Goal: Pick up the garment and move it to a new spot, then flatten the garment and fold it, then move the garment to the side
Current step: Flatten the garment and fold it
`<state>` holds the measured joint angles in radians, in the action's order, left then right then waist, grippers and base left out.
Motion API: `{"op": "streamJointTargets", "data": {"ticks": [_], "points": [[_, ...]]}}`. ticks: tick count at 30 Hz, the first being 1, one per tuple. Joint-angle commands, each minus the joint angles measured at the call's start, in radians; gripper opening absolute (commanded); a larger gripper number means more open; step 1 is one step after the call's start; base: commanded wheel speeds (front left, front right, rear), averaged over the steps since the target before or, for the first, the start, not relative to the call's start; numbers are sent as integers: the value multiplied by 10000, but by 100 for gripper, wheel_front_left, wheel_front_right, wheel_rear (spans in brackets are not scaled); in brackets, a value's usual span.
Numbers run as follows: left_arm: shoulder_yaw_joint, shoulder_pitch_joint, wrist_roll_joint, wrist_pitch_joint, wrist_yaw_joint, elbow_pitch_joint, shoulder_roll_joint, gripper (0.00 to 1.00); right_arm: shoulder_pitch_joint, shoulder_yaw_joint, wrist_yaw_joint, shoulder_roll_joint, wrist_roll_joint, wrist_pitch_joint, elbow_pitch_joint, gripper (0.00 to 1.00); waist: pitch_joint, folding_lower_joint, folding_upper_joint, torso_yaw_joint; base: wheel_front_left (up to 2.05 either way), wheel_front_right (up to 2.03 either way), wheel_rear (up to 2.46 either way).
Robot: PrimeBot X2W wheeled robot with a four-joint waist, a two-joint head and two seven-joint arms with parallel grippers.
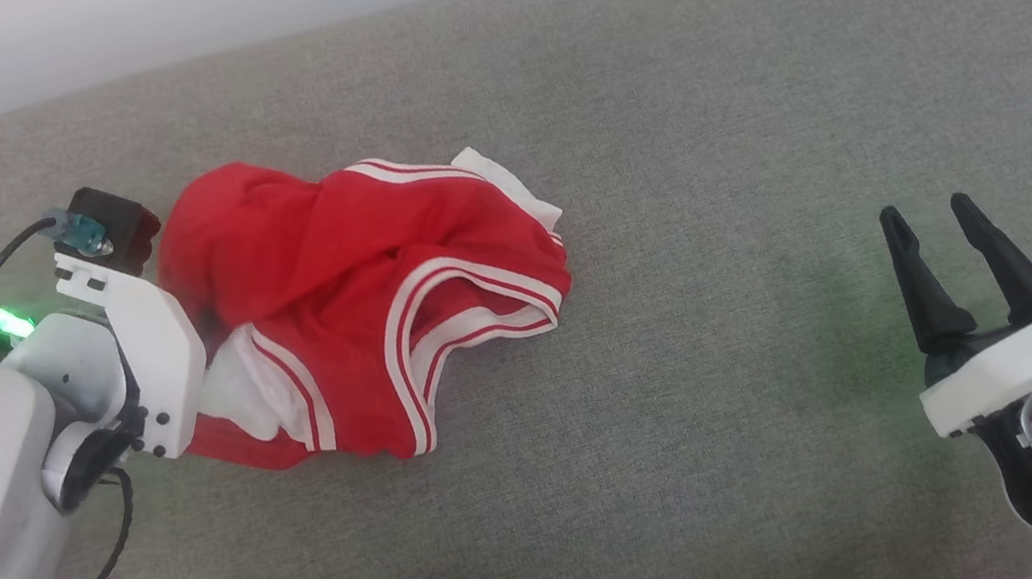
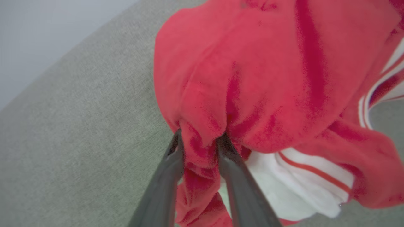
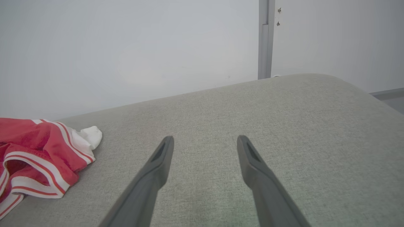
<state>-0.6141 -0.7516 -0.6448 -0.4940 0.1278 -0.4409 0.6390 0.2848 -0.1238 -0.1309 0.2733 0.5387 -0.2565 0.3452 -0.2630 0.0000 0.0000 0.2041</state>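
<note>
At the far left, the robot's pale left forearm is reaching over the grey woven upholstered surface [image 1: 669, 86], with a green light glowing on its wrist. The left gripper [image 2: 200, 135] is opening with a bunched fold of red cloth between its two long dark fingers, which are standing partly open around the fold. That fold belongs to the garment [image 1: 353, 282], a crumpled red jersey shirt with white sleeves and white-and-red striped trim. The garment is lying in a loose heap left of centre on the grey surface. Its left edge is sitting against the left wrist, and a white sleeve is poking out at the back right of the heap. Striped hems are curling across the front of the pile.

Further right, bare grey fabric is stretching between the heap and the right gripper [image 1: 925, 212], which is hovering at the lower right, well apart from the garment. Its dark fingers are standing spread apart with only the grey surface showing between them. A plain white wall [image 3: 126, 47] is rising behind the surface.
</note>
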Motion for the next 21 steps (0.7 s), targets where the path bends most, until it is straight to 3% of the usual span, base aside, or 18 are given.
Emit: {"op": "streamJointTargets", "data": {"ticks": [1, 9, 21], "points": [[-130, -229, -174, 127, 17, -327, -79, 100, 131, -37, 3, -59, 68, -59, 6, 100, -70, 0, 0, 27, 0, 0, 0], [-621, -749, -703, -23, 21, -610, 85, 100, 166, 32, 3, -11, 91, -78, 35, 100, -67, 0, 0, -84, 0, 0, 0], [-1207, -1057, -1421, -1569, -69, 1124, 607, 100, -45, 320, 3, -26, -38, -92, -95, 100, 129, 0, 0, -401, 0, 0, 0]]}}
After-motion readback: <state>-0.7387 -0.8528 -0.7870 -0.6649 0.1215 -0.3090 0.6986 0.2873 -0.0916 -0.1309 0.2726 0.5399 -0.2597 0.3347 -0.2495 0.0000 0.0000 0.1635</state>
